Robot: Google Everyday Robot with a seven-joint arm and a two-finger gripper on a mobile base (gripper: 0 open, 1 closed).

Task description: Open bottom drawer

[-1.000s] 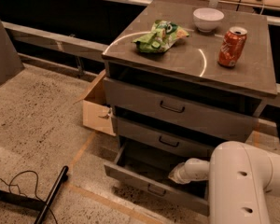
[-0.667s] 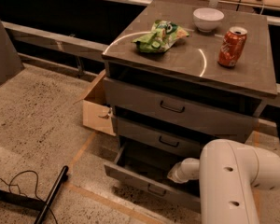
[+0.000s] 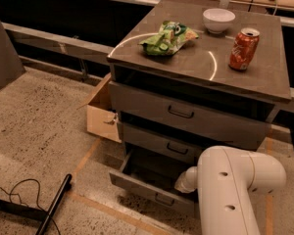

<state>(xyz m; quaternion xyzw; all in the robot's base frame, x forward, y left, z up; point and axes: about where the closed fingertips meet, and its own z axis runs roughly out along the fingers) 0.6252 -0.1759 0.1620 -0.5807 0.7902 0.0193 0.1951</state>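
Note:
The grey cabinet has three wide drawers. The bottom drawer stands pulled out well past the middle drawer, and its dark inside shows. Its small wire handle sits on the slim front. My white arm comes in from the lower right. My gripper is at the end of the white wrist, just above the bottom drawer's front to the right of the handle, mostly hidden by the arm.
On the cabinet top lie a green snack bag, a white bowl and an orange soda can. An open cardboard box stands left of the cabinet. A black rod and cable lie on the floor at the lower left.
My arm's big white link has shifted left across the view. The bottom drawer stands pulled out about as far as before.

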